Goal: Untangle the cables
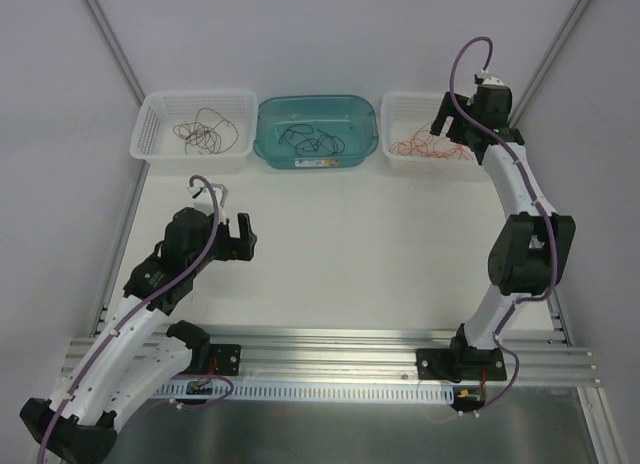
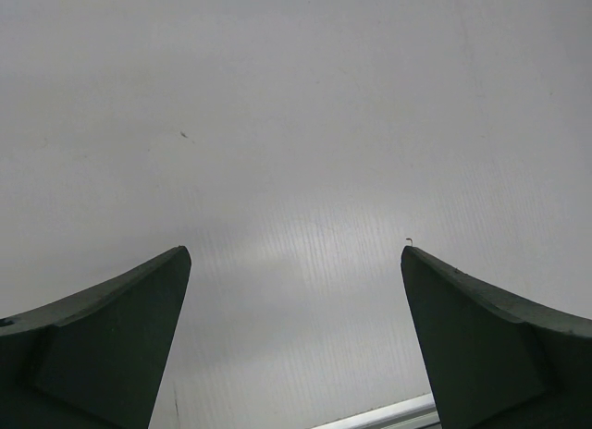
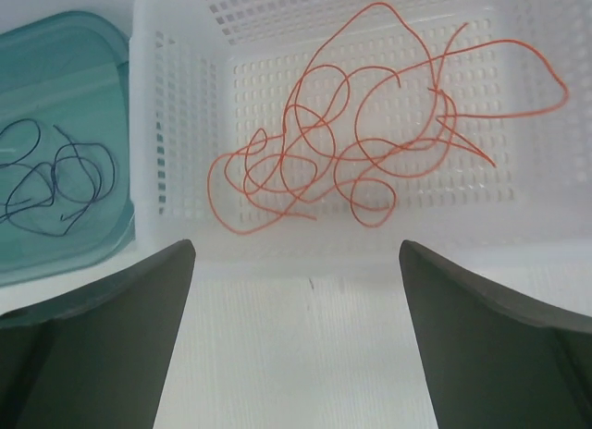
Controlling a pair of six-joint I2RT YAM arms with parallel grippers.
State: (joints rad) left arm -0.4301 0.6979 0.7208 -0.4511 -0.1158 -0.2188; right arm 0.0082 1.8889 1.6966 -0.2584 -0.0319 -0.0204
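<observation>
Tabletop [image 2: 277, 124], white, lies under the left pincer [image 2: 296, 253], which is spread and holds nothing. Farther out, the right pincer [image 3: 296, 249] hovers at the near rim of the right basket [image 3: 176, 124], also spread, nothing in it. Orange cables [image 3: 351, 152] lie looped inside that basket. Dark cables [image 3: 60, 175] lie in the teal tub [image 3: 65, 50] beside it, and black cables [image 1: 205, 134] lie in the left basket [image 1: 150, 124].

The white counter [image 1: 340, 254] carries three containers in a row along its far edge: left basket [image 1: 190, 162], teal tub [image 1: 290, 162] in the middle, right basket [image 1: 420, 165]. A metal rail [image 1: 330, 346] lines its near edge.
</observation>
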